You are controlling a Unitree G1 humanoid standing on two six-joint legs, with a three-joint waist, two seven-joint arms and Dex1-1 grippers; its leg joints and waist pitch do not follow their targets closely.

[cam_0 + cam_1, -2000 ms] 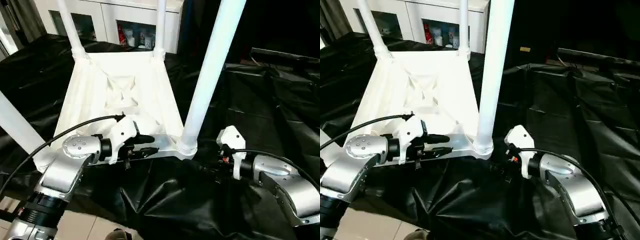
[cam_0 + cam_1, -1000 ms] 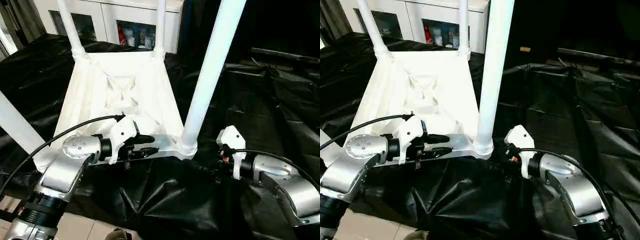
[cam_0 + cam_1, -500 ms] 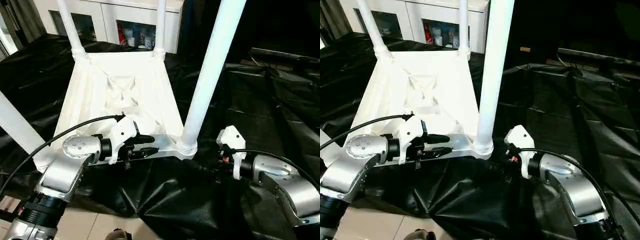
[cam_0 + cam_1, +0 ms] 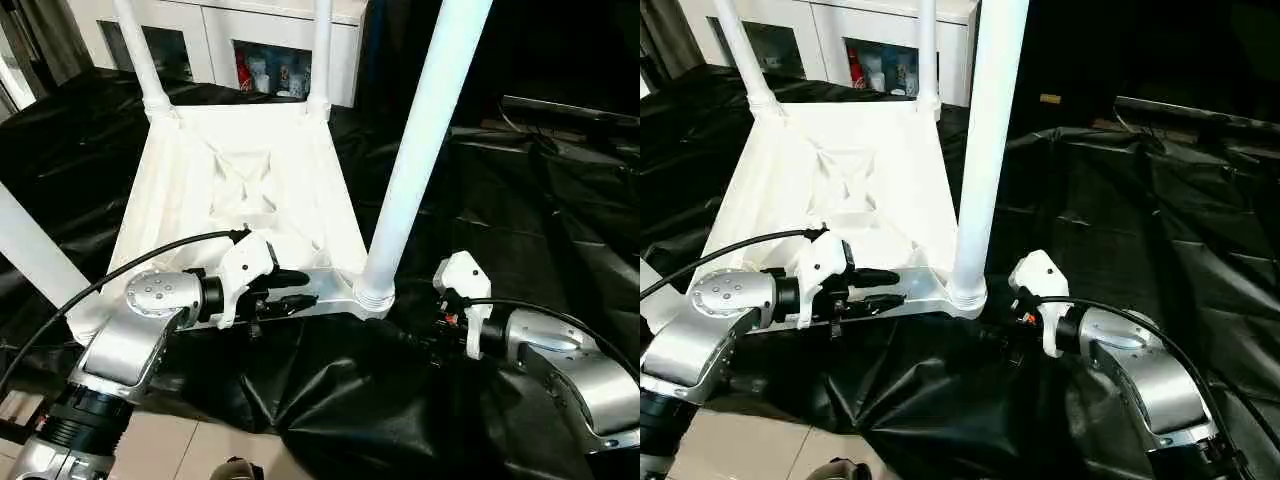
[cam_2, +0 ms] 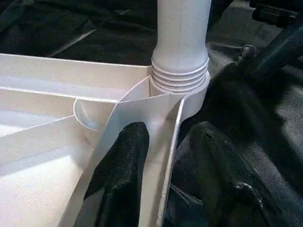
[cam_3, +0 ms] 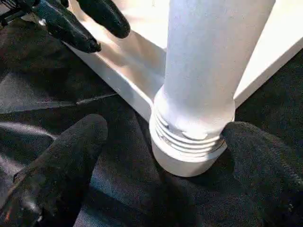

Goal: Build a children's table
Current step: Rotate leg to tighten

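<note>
Fingertips of your right gripper (image 6: 156,156) are lost against the black sheet (image 4: 520,200) in the head views; the wrist view shows its fingers spread wide, one either side of the threaded base of the nearest leg (image 4: 420,150), one finger touching the collar, not clamped. Your left gripper (image 5: 165,156) straddles the near rim of the upturned table top (image 4: 240,180) just beside that corner socket (image 4: 372,296), one finger inside the rim and one outside; whether they pinch the wall you can't tell. The leg's upper end is cut off. Farther back, two more legs (image 4: 320,50) stand in the far sockets, before white cabinets (image 4: 270,60).
</note>
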